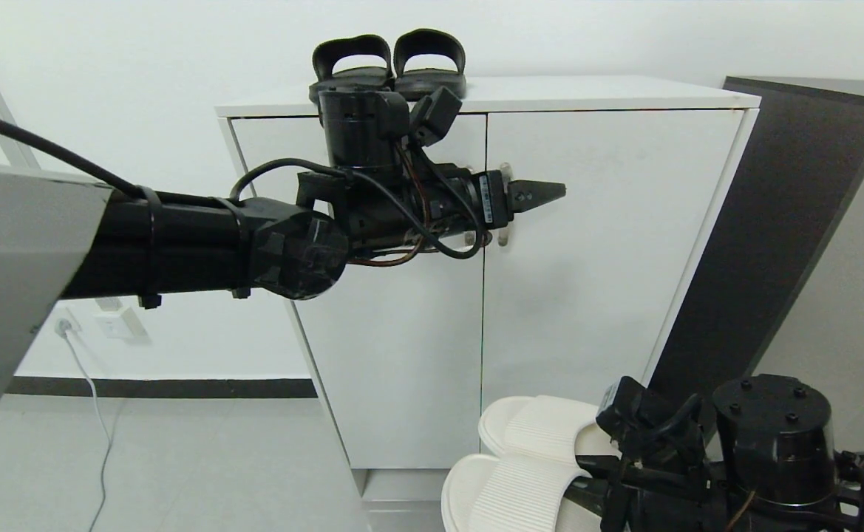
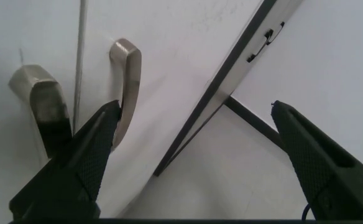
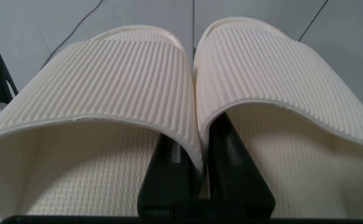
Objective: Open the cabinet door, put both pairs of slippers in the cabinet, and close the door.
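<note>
Cabinet (image 1: 609,295) is standing against the wall w/ both doors sitting shut, the seam running down the middle. Black slippers (image 1: 389,63) are lying side by side on top of it, toward the left end, right at the front edge.

Left gripper (image 1: 550,192) is hanging at handle height just in front of the doors. Its arm is coming in from the left and its fingers are pointing right, across the door fronts. In the left wrist view its jaws are gaping wide. One fingertip (image 2: 104,124) is sitting just beside the right door's handle (image 2: 127,74); can't tell whether they're touching. The left door's handle (image 2: 41,102) is showing on the other side of the seam.

White slippers (image 1: 528,458) are being held low down, in front of the right door's bottom corner, toes pointing left. Right gripper (image 3: 203,177) is pinching the pair together: one black finger is sitting inside each slipper, and the two inner strap walls are being squeezed btwn them. The ribbed straps (image 3: 101,81) are lying flush against each other.

Dark panel (image 1: 771,258) is leaning up beside the cabinet's right side. Wall socket (image 1: 117,323) is sitting low on the wall at left, w/ a white cable (image 1: 95,403) trailing down to the floor.
</note>
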Controlling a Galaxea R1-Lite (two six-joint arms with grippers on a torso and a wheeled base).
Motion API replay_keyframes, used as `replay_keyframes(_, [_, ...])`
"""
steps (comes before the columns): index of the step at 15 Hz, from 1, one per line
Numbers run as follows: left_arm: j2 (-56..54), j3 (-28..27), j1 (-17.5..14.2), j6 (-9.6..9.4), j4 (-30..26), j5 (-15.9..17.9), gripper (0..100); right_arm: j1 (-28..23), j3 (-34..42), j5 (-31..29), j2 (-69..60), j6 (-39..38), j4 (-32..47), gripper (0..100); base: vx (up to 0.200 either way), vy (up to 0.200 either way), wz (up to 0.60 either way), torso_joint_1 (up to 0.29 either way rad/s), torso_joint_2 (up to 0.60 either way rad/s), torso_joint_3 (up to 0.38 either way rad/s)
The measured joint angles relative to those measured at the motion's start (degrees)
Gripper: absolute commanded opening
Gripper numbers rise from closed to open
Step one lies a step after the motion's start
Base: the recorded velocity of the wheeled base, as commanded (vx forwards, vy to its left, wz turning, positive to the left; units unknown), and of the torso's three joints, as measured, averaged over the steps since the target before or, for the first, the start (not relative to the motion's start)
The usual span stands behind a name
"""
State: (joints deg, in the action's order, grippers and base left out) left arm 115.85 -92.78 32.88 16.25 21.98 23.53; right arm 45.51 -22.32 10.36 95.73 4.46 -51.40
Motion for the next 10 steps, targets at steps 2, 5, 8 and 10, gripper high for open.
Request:
replay_keyframes(2, [0.7, -0.7, 0.0, 0.06, 0.0, -0.1, 0, 0.0, 0.0, 0.1, 0.0, 0.0, 0.0, 0, 0.000, 0.000, 0.00, 0.000, 0.00, 0.000])
replay_keyframes(5, [1.2, -0.5, -0.2, 0.28, -0.1, -0.5, 0, 0.0, 0.2, 0.2, 0.0, 0.0, 0.0, 0, 0.000, 0.000, 0.00, 0.000, 0.00, 0.000])
replay_keyframes(8, [0.6, 1.0, 0.2, 0.24, 0.2, -0.1, 0, 0.0, 0.5, 0.5, 0.0, 0.0, 0.0, 0, 0.000, 0.000, 0.00, 0.000, 0.00, 0.000])
replay_keyframes(10, [-0.7, 3.1, 0.5, 0.22, 0.5, 0.0, 0, 0.1, 0.8, 0.9, 0.0, 0.0, 0.0, 0, 0.000, 0.000, 0.00, 0.000, 0.00, 0.000])
